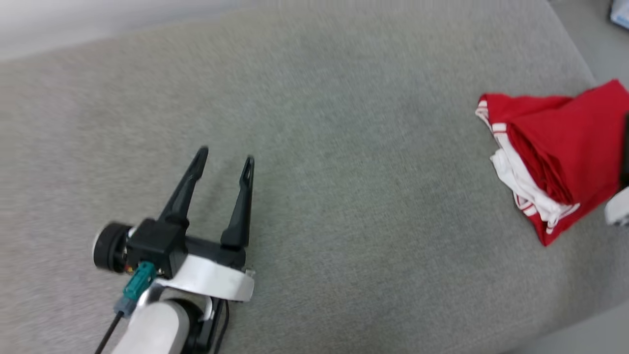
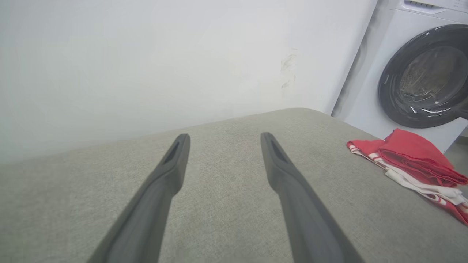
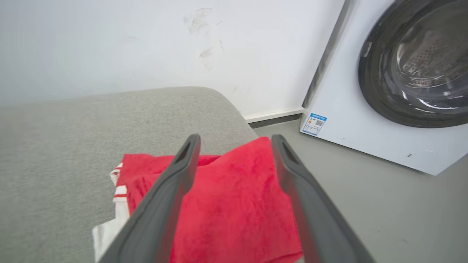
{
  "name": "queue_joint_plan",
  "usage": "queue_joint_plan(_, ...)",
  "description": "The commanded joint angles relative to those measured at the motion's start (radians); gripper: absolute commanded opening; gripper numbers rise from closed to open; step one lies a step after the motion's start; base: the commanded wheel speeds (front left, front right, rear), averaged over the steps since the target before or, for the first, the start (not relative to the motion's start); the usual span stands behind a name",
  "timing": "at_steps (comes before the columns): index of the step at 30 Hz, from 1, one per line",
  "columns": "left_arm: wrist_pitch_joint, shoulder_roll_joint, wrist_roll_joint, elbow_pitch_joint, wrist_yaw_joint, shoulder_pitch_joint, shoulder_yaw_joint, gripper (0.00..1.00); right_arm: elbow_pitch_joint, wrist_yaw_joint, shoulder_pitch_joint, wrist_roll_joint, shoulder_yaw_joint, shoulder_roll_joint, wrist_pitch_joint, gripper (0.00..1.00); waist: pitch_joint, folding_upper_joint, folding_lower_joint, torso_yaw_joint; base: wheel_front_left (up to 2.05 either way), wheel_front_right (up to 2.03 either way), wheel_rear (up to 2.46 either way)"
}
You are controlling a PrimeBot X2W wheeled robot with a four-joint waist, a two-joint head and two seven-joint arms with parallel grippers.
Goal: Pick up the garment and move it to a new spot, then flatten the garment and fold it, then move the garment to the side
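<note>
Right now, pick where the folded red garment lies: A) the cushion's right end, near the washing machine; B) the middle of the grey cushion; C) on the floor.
A: the garment lies folded at the right end of the cushion, with the washing machine just beyond it.

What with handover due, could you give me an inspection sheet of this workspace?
Surface: grey cushion, nothing on it but the garment.
Job's things: garment folded into a red bundle with white striped trim, near the cushion's right edge.
Clutter: none in view.
Grippers: left gripper open, empty, over bare cushion; right gripper open, fingers above the garment, not gripping it.
Cables: black cable and teal connector at the left wrist.
Surroundings: white wall, washing machine, grey floor.
</note>
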Motion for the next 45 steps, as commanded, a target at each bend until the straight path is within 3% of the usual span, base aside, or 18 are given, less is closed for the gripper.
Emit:
queue_joint_plan(1, -0.007, -0.008, -0.007, 0.006, 0.006, 0.020, 0.002, 1.00, -0.027, 0.000, 0.034, -0.007, 0.003, 0.014, 0.005, 1.00, -0.079, 0.0000, 0.0001, 0.054, 0.00, 0.00, 0.00)
queue_joint_plan(13, -0.038, -0.042, -0.055, 0.068, 0.044, 0.138, 0.025, 1.00, -0.481, 0.000, 0.388, -0.023, 0.025, 0.133, 0.148, 1.00, -0.229, 0.0000, 0.0001, 0.212, 0.00, 0.00, 0.00)
queue_joint_plan(21, -0.052, -0.032, -0.084, 0.106, 0.080, 0.231, 0.095, 1.00, -0.670, 0.000, 0.548, -0.040, 0.088, 0.218, 0.224, 1.00, -0.324, 0.0000, 0.0001, 0.277, 0.00, 0.00, 0.00)
queue_joint_plan(30, -0.056, 0.005, -0.066, 0.095, 0.102, 0.337, 0.120, 1.00, -0.774, 0.000, 0.668, -0.048, 0.097, 0.240, 0.270, 1.00, -0.384, 0.0000, 0.0001, 0.278, 0.00, 0.00, 0.00)
queue_joint_plan(45, -0.060, -0.010, -0.057, 0.135, 0.071, 0.342, 0.124, 1.00, -0.785, 0.000, 0.683, -0.076, 0.102, 0.242, 0.264, 1.00, -0.387, 0.0000, 0.0001, 0.270, 0.00, 0.00, 0.00)
